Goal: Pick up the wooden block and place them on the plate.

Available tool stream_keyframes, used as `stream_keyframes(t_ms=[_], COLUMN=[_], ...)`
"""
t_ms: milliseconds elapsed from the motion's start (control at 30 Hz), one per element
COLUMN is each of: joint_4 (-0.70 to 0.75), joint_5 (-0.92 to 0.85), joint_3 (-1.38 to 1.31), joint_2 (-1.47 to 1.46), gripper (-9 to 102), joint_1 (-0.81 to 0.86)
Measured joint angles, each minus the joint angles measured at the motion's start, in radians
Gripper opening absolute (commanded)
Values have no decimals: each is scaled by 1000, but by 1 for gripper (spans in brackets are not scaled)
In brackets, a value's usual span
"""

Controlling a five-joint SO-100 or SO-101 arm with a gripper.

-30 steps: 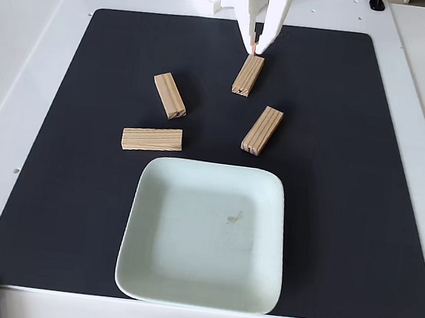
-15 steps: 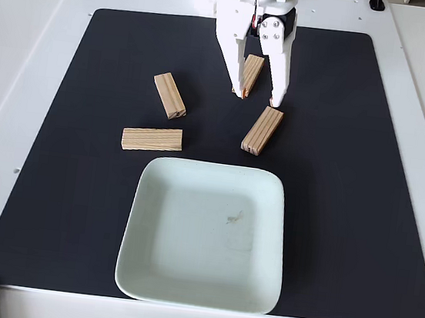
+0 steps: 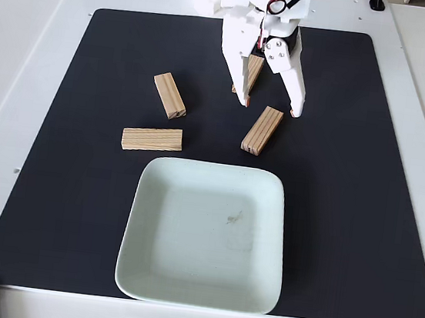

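Four light-wood blocks (image 3: 263, 129) lie flat on the black mat above the empty mint-green plate (image 3: 144, 275).

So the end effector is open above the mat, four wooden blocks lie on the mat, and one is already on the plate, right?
Not quite: the plate is empty. The fixed view shows all four wooden blocks on the black mat, and the end effector is open above the mat, as you said.
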Motion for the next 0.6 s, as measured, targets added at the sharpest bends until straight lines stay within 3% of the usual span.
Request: stream_keyframes(t_ms=[600], joint_4=[0], joint_5=[57], joint_3=[-187], joint_2=[-170], gripper=[34], joint_1=[-15])
